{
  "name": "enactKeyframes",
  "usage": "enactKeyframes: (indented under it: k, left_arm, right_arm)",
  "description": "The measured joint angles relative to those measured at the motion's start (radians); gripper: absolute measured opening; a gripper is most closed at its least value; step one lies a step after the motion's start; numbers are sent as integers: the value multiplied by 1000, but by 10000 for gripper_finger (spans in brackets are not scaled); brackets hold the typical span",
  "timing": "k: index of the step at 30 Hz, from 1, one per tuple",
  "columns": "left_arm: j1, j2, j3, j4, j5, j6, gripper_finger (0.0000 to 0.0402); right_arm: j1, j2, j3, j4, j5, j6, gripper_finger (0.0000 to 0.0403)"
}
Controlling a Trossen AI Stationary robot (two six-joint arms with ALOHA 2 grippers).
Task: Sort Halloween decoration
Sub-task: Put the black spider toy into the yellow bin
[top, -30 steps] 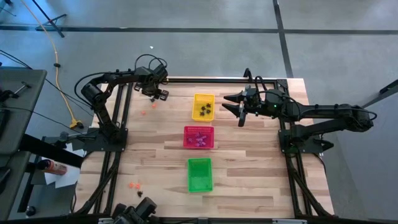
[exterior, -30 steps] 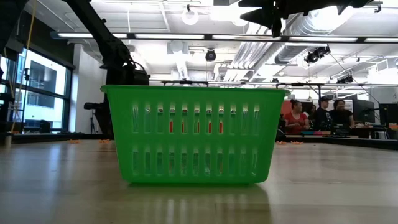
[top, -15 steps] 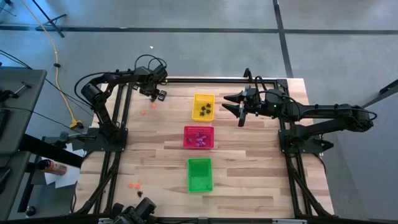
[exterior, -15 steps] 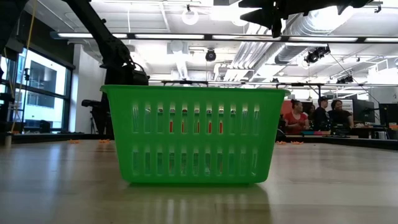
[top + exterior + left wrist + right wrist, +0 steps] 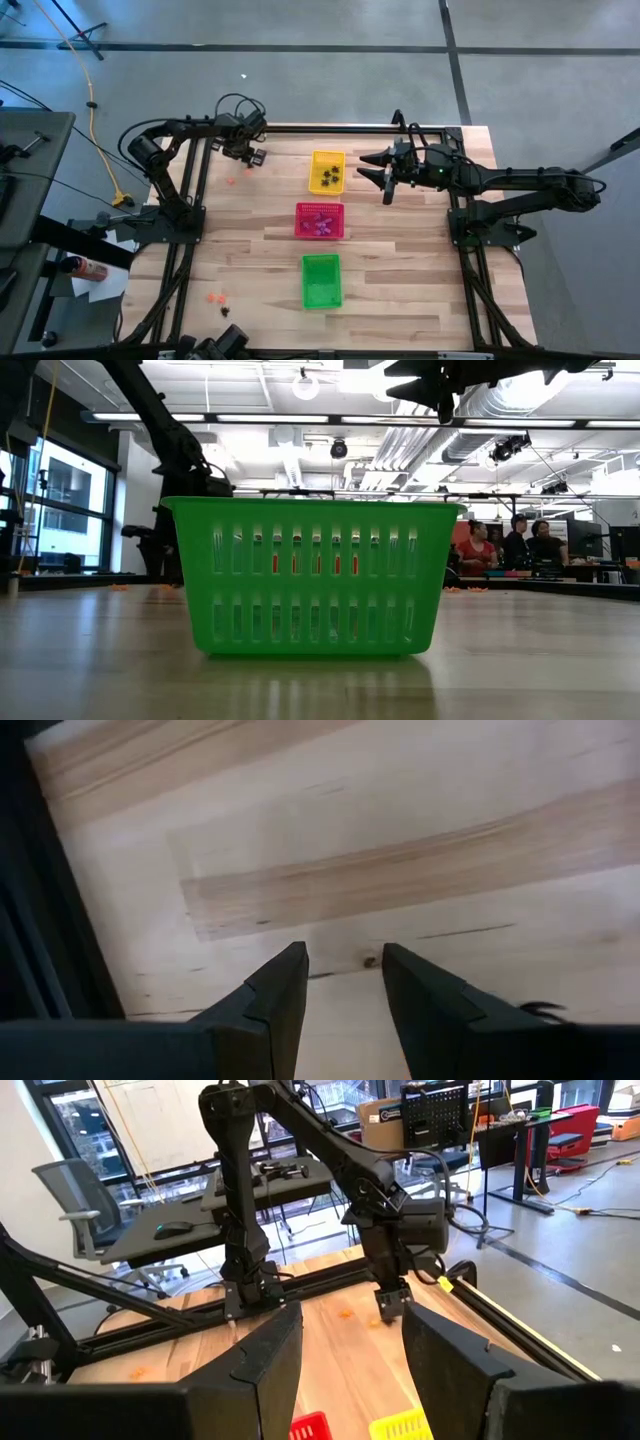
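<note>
Three mesh baskets stand in a row down the table's middle. The yellow basket holds black trinkets, the red basket holds purple ones, and the green basket is nearest. Loose orange trinkets lie on the wood near the far left corner and at the near left, beside a black one. My left gripper hangs open over bare wood by the far left corner. My right gripper waits open, right of the yellow basket.
The dark frame rail runs close beside my left gripper. In the low view the green basket fills the middle, and people sit at desks behind the table. Open wood lies on both sides of the basket row.
My left gripper has moved a little toward the table's left edge, staying open. The baskets, trinkets and right arm have kept still.
</note>
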Motion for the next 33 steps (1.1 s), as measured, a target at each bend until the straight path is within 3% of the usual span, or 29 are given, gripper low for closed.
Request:
enactKeyframes:
  k: [9, 18, 22, 27, 33]
  left_arm:
    - [1, -39, -7, 33, 9, 21, 129]
    - [-20, -197, -5, 104, 127, 39, 129]
    - [-62, -184, -27, 92, 138, 113, 129]
    - [-101, -148, -66, 122, 226, 72, 129]
    - [-122, -145, -76, 162, 170, 63, 129]
  right_arm:
    - [0, 0, 0, -14, 0, 33, 169]
    - [0, 0, 0, -13, 0, 45, 169]
    - [0, 0, 0, -13, 0, 45, 169]
    - [0, 0, 0, -13, 0, 45, 169]
    - [0, 0, 0, -12, 0, 45, 169]
